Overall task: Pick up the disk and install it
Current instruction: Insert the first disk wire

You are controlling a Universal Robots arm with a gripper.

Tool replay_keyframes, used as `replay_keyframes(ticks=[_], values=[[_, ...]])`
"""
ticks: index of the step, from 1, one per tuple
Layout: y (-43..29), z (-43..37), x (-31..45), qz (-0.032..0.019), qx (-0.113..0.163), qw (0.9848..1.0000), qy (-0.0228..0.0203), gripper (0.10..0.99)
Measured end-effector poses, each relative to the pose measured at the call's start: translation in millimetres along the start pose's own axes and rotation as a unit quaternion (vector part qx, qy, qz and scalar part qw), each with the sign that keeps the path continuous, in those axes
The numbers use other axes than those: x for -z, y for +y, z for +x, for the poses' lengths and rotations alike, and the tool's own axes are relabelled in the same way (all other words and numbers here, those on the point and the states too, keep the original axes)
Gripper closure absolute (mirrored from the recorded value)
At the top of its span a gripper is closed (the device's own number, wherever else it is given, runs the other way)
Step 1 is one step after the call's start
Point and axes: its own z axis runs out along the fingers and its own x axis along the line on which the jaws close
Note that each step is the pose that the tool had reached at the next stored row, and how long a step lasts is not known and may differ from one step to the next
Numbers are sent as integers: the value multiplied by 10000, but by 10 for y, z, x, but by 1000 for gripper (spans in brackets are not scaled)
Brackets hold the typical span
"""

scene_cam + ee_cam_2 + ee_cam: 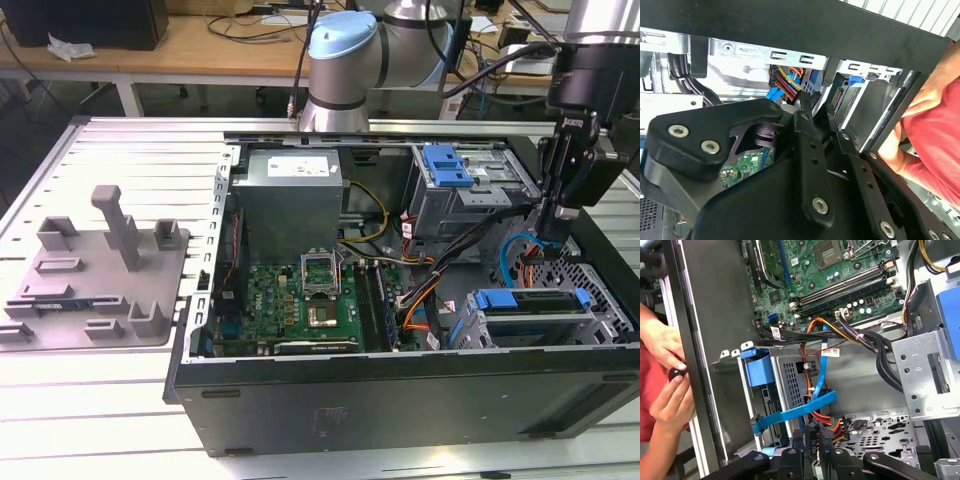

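Observation:
The disk [527, 322] lies flat in the drive cage at the case corner nearest the exterior view's right, with its blue bracket on top. In the first wrist view the disk [767, 407] sits behind that blue bracket. My gripper [557, 228] hangs just behind this cage, among the cables. In both wrist views its fingertips meet on a black cable plug [814, 440] with red, yellow and orange wires. The gripper [815, 452] [807, 107] is beside the disk and does not touch it.
A blue flat cable [800, 412] loops up behind the cage. A person's hands [665, 385] hold a small black thing outside the case. In the case are a grey power supply [290, 200], the motherboard [305, 300] and a second cage [460, 190]. A grey fixture plate [95, 285] lies at the exterior view's left.

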Motion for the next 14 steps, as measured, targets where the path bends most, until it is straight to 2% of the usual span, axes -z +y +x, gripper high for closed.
replay_keyframes(ticks=[5,8,14], values=[[0,-5,-10,0,23,10000,3,824],[0,-6,-12,4,37,10000,3,922],[1,-7,-14,9,56,10000,2,922]])
